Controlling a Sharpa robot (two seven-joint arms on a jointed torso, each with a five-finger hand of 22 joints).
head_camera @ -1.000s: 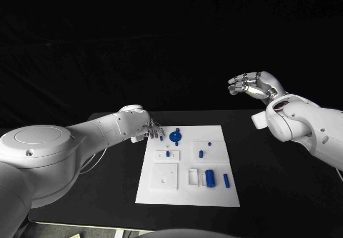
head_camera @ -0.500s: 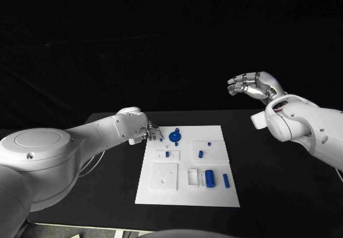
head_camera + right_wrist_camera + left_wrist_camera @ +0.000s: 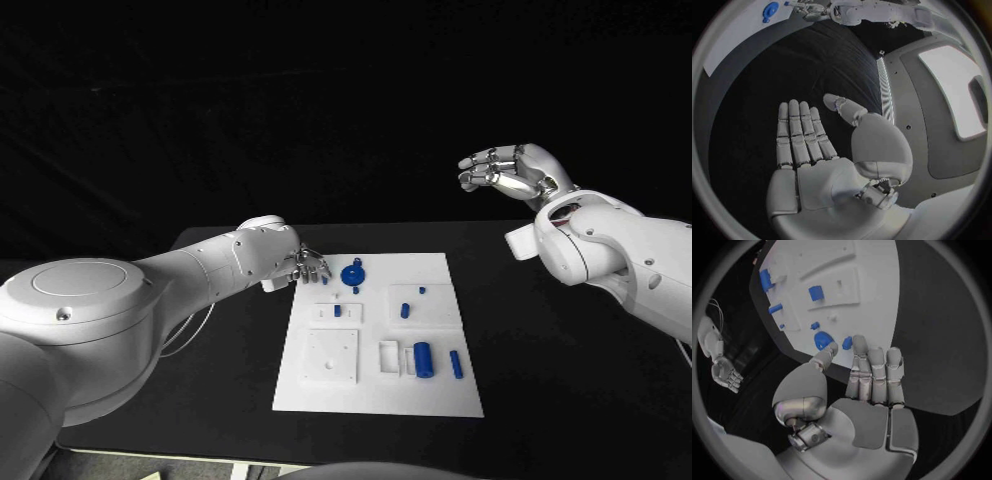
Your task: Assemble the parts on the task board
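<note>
Reaching over the far left corner of the white board (image 3: 378, 395), your left hand (image 3: 307, 265) hovers with fingers laid side by side and extended, holding nothing, its fingertips (image 3: 859, 342) just beside a small blue piece (image 3: 847, 343) at the board's edge; your right hand (image 3: 509, 172) hangs well above and to the right of the table (image 3: 577, 360), palm open, fingers loosely curled and apart, also without a load; the round blue disc (image 3: 355, 272) sits near the left fingertips at the far end of the board, with the other parts spread toward the near end; the risk, as it looks from here, is a sideways brush: flat fingers arriving this close could nudge the small piece or the disc off its seat, or slide the board itself on the black table, since nothing holds it down; a grasp made with the thumb tucked aside could also pinch the wrong part, the two lying so close together; by count you have one board, one disc, one thick blue cylinder (image 3: 423, 356), one thin blue rod (image 3: 456, 364) beside it, and four or five smaller blue bits, some too tiny to tell apart; two hands, neither carrying anything.
</note>
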